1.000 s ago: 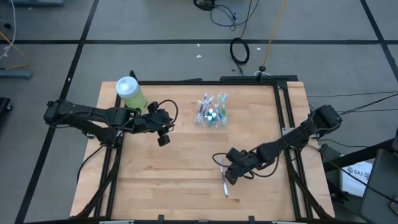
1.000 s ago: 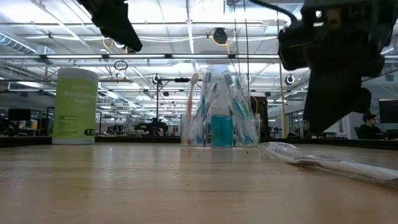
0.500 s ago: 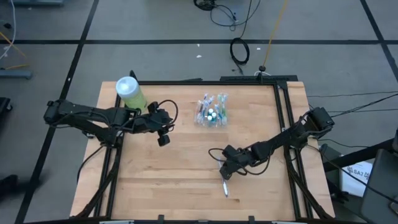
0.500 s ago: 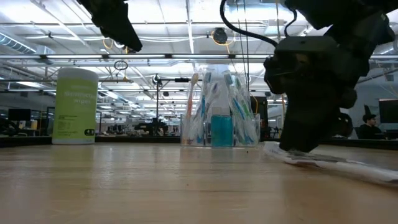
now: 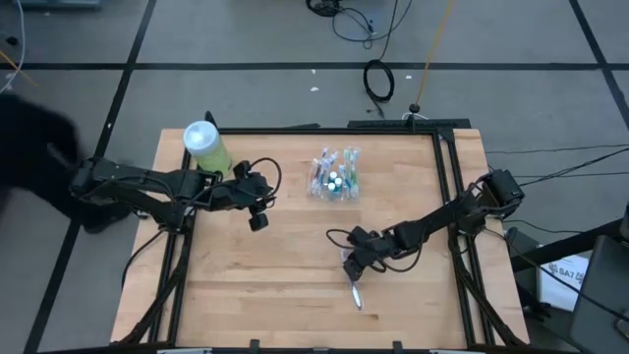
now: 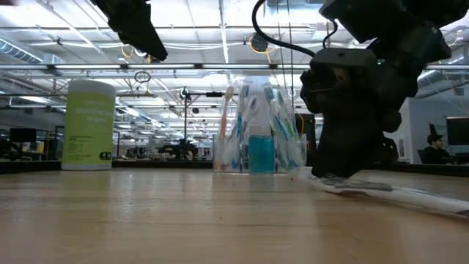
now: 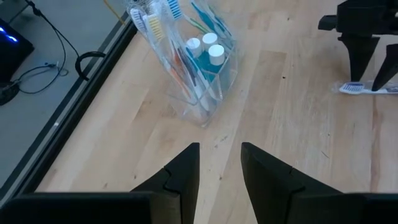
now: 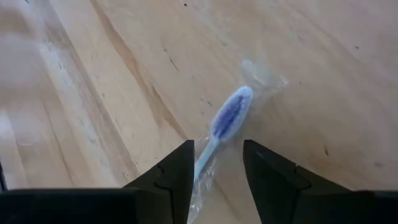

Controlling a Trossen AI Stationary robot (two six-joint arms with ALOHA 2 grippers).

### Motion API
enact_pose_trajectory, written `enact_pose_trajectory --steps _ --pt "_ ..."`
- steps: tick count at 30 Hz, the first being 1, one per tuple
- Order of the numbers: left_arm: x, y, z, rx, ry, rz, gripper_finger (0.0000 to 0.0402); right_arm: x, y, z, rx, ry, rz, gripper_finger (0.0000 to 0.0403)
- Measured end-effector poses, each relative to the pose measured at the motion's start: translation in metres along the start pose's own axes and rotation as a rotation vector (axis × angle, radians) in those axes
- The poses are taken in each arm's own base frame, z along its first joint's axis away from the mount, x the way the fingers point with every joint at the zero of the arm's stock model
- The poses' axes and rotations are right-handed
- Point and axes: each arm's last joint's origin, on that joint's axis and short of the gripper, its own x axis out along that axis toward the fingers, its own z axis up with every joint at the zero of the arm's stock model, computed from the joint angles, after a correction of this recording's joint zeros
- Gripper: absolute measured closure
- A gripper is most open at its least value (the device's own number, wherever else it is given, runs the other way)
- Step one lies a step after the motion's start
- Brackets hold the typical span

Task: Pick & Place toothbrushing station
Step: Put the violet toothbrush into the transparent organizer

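Lower and farther left than a second ago, our right gripper (image 5: 352, 266) now stands over the head end of the slim wrapped blue-and-white toothbrush (image 5: 355, 292) lying low and right of centre in the high view. We see its fingers (image 8: 171, 180) spread, one on each side of the neck, clamped on nothing; the blue bristle head (image 8: 229, 112) points away from the wrist. From above, the brush's long axis runs nearly up and down the frame, slightly tilted. The clear plastic cup crowded with blue, pink and green toothbrushes and white-capped tubes (image 5: 334, 174) sits upper centre on the wooden table (image 5: 285, 285). Our left gripper (image 5: 257, 218) hangs unchanged, left of the cup, jaws parted and empty. The light-green bottle with a white cap (image 5: 205, 146) stands upper left.
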Motion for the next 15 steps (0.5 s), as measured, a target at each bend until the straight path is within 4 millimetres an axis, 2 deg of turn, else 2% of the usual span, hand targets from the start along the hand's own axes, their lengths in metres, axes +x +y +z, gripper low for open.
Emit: enact_pose_trajectory --steps 9,15 --pt "0.0 0.0 0.0 0.016 0.0 0.0 0.0279 0.011 0.003 0.002 -0.095 -0.044 0.065 0.0274" --pt "0.0 0.0 0.0 0.02 0.0 0.0 0.0279 0.012 -0.002 0.007 -0.144 -0.04 0.042 0.0321"
